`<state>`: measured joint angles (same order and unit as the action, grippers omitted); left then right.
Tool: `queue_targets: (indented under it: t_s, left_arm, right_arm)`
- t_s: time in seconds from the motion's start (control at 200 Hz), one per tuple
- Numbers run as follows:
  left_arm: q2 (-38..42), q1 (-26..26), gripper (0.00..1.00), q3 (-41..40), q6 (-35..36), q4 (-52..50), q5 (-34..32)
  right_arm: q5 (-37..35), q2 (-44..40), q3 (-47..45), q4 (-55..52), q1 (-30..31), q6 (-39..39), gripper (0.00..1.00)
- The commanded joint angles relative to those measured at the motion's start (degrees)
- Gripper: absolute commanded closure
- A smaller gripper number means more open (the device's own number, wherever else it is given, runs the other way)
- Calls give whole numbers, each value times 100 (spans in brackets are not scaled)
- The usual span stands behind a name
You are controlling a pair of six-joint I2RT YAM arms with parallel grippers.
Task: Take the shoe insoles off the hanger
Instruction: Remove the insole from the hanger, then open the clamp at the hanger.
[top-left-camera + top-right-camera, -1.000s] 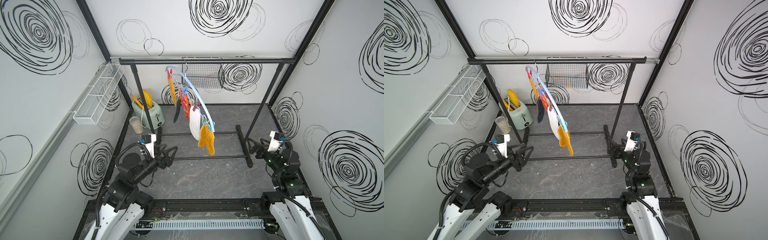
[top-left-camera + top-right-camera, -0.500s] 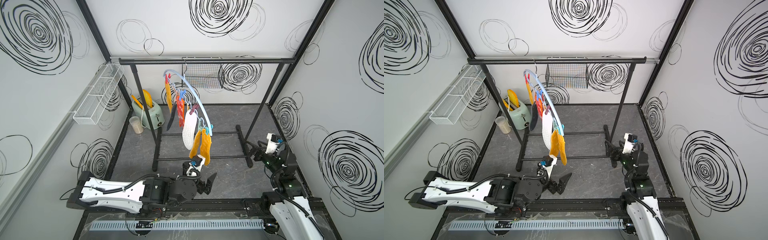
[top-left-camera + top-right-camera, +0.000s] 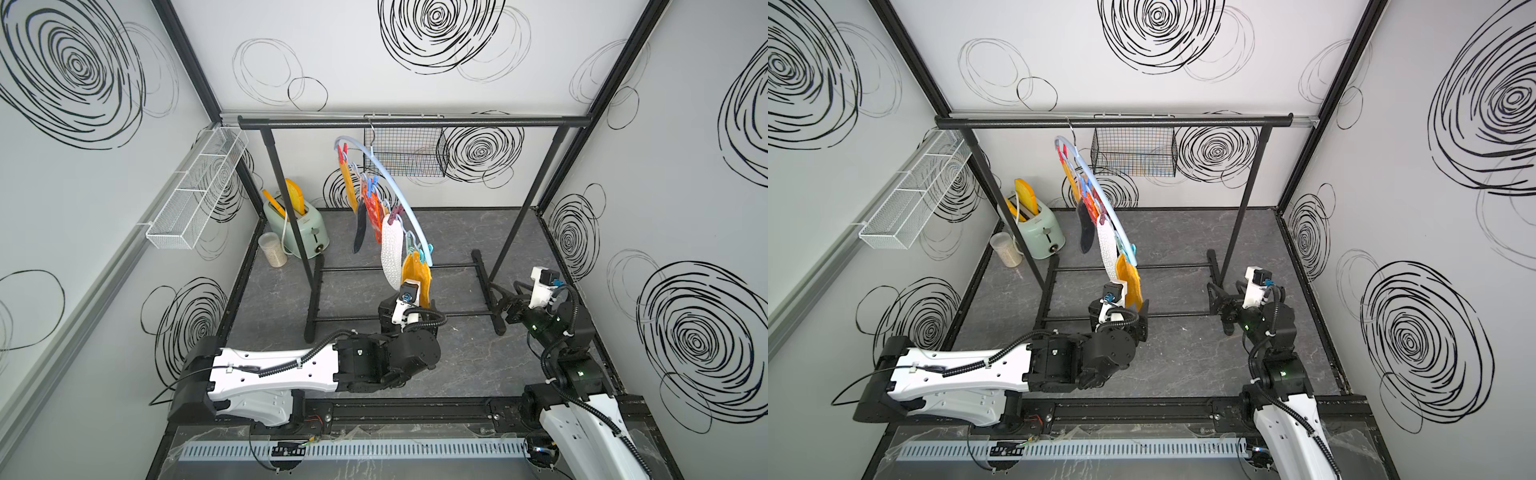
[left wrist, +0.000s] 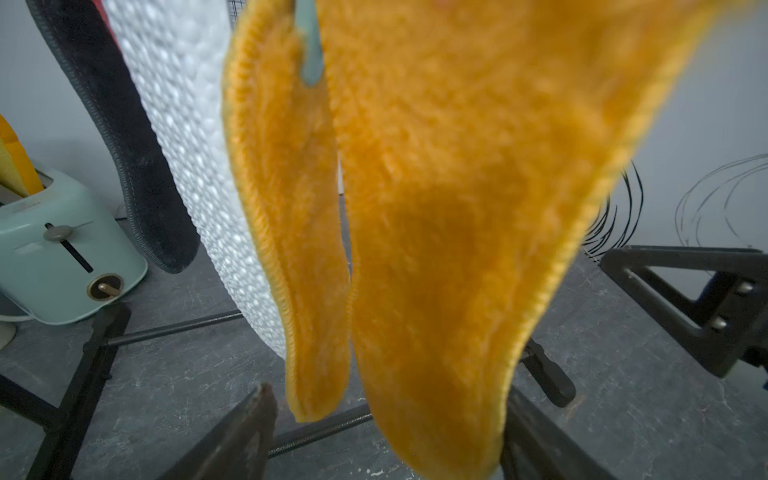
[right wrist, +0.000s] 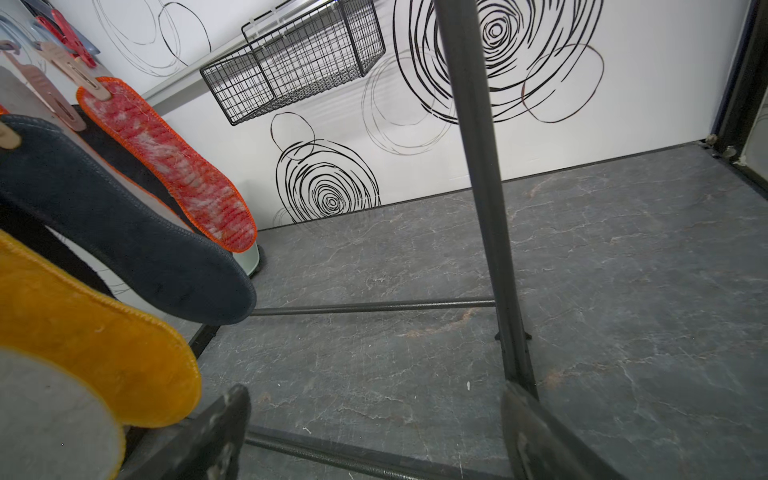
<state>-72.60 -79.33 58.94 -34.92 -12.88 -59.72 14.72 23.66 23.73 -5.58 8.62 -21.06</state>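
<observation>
The pale blue peg hanger (image 3: pixel 395 183) is hung from the black garment rack (image 3: pixel 415 121). At its near end a fuzzy orange insole (image 4: pixel 436 249) is pegged, long axis vertical. Its stitched tip is found between the parted, unclamped jaws of the left gripper (image 4: pixel 388 399). The right gripper (image 5: pixel 376 390) is parted, empty, and well right.

Hanger (image 3: pixel 395 187) hangs from the top bar of the rack (image 3: pixel 457 121), shoe insoles (image 3: pixel 391 253) pegged in a row beneath it. Toaster (image 3: pixel 299 230) stands behind the left post; basket (image 3: pixel 405 158) hangs on the rear wall.
</observation>
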Motion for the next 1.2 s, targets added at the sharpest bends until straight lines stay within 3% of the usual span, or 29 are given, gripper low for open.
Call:
queue_targets:
  t_s: [0.0,0.075,0.205,0.285,0.6,0.815,1.01,1.195]
  left_arm:
    - [72,183,22,67,87,161,-195]
    - [209,216,31,-78,169,188,-160]
    - [569,267,60,-311,222,39,-162]
    - [881,320,72,-463,260,-69,-127]
    - [2061,889,80,-826,1221,-216,1210]
    - [2234,1148,89,-315,2052,-784,1221]
    - [2254,1171,94,42,1882,-1320,1424]
    - [2382,1181,95,-178,1276,-1412,2263]
  right_arm:
    - [-40,-52,-27,66,58,59,5]
    - [-61,-54,-50,91,69,67,5]
    - [-90,-52,-44,92,78,47,6]
    - [-68,-51,-26,109,75,49,6]
    - [850,333,471,216,85,-3,9]
    - [1200,640,1006,199,86,-135,9]
    - [1405,702,1159,236,86,-179,11]
    - [2375,727,1148,1214,160,-526,14]
